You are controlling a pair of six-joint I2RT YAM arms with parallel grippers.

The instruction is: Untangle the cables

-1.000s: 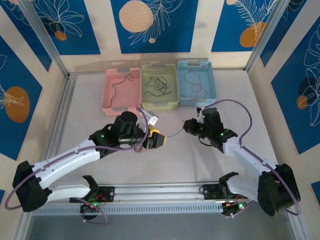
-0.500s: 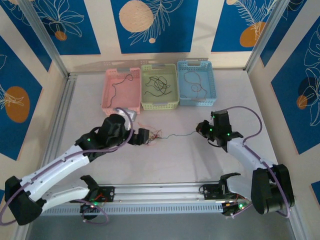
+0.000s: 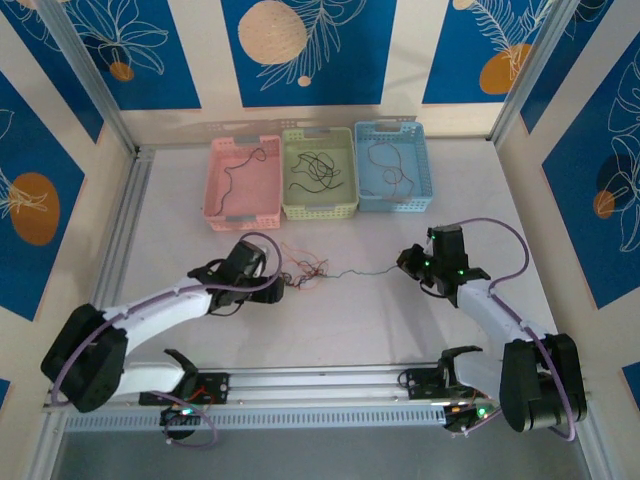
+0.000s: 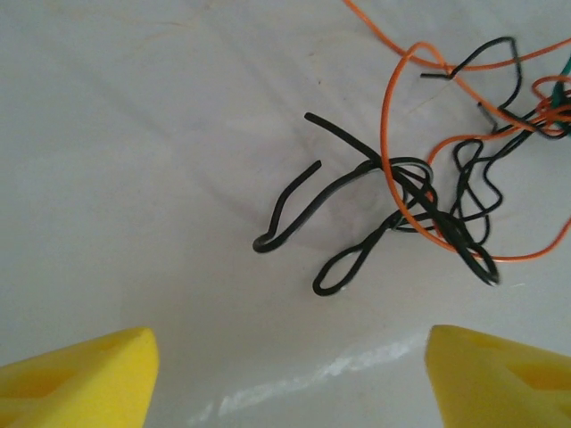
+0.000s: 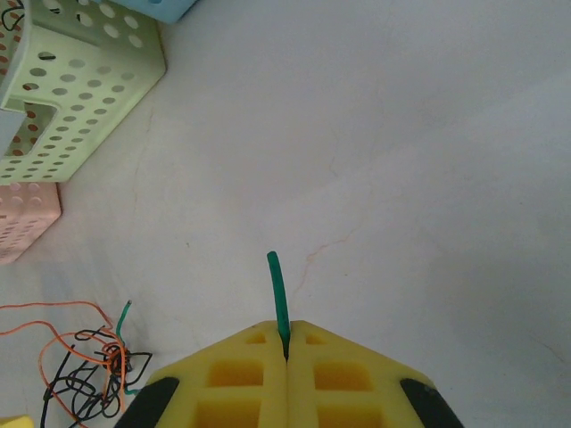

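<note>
**A:** Where do we have the cables (image 3: pixel 300 271) right now?

**B:** Mostly in one knot near the middle of the worktop (image 3: pixel 350 325), a bit toward its left edge. They're orange and black loops threaded through each other. Our left gripper (image 4: pixel 285 349) hovers just left of the knot, jaws wide apart, nothing between them.

**A:** And our other side?

**B:** The right gripper (image 5: pixel 286 343) sits toward the right edge, jaws together, pinching a green cable (image 5: pixel 277 294). A short end pokes out past the tips. From above we see a thin strand running from the knot to that gripper.

**A:** Baskets?

**B:** Pink basket (image 3: pixel 213 180), green basket (image 3: pixel 287 175) and blue basket (image 3: pixel 427 175) in a row along the far edge, with loose strands (image 3: pixel 315 168) lying in each.
</note>
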